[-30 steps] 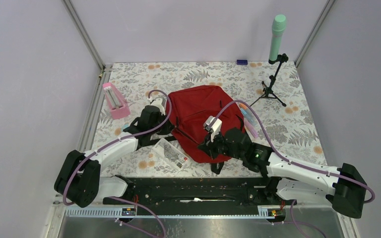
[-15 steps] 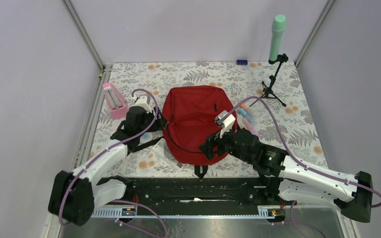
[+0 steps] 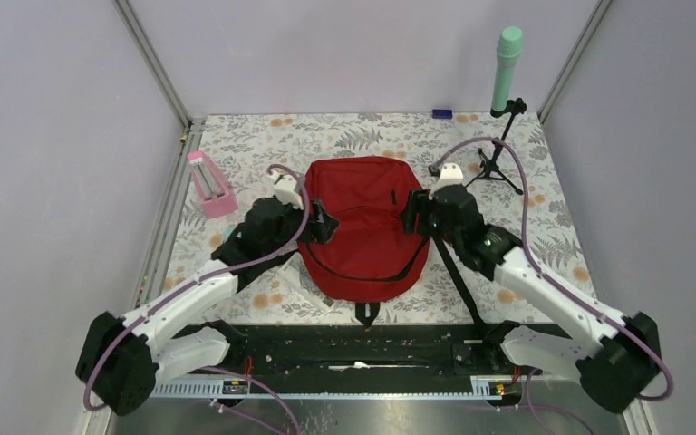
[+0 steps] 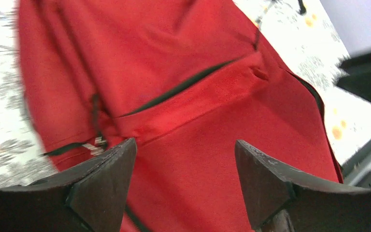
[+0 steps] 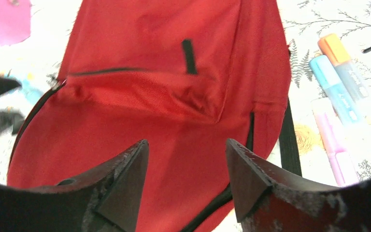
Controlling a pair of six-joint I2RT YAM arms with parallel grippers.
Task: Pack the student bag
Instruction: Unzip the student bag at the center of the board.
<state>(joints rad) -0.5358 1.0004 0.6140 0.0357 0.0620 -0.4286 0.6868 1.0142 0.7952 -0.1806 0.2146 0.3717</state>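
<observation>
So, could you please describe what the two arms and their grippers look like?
The left arm and right arm have white links, black joints and a looping purple cable each. The left gripper and right gripper have black, wedge-shaped, scuffed fingers.

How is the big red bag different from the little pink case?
The red bag is much bigger than the pink case. The bag is red with black zips; the case is pink. The bag lies in the middle; the case sits by the left edge. Both rest on the flowery table.
</observation>
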